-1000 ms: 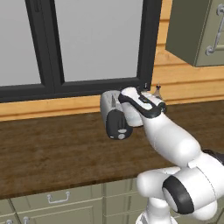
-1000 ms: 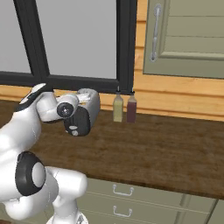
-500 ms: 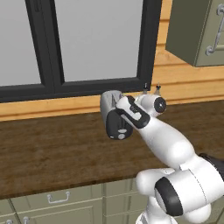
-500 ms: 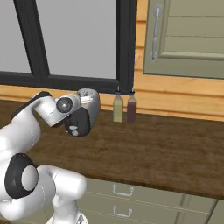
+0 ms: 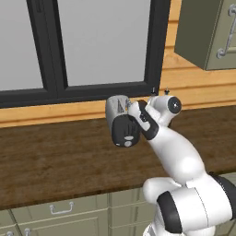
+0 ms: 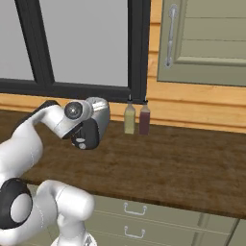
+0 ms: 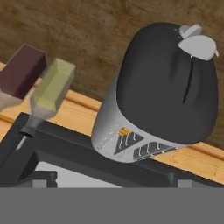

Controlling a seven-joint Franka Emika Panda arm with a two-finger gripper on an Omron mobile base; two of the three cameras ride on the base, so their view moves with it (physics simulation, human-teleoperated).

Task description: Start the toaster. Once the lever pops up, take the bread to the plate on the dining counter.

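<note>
The silver-grey toaster (image 5: pixel 119 112) stands on the wood counter under the window, its black end panel (image 5: pixel 125 131) facing the room. The hand view looks at it from close by: black panel (image 7: pixel 168 83) with a thin vertical slot, and the round silver knob (image 7: pixel 199 47) at one end. A small yellow-orange edge of the bread (image 7: pixel 124 131) shows in one top slot. My gripper (image 5: pixel 134 110) is clear of the toaster, in front of and above it; its fingers are wide open. I cannot make out the lever tab. The plate and the dining counter are out of view.
Two bottles, one yellowish (image 6: pixel 129 119) and one dark red (image 6: pixel 144 119), stand just right of the toaster against the wall. A black window frame (image 5: pixel 156 46) rises behind. A wall cabinet (image 5: pixel 207 32) hangs at the upper right. Handled drawers (image 6: pixel 134 209) line the counter front.
My wrist has risen and tilted, with the hand clear of the toaster. The toaster and the bottles have stayed put.
</note>
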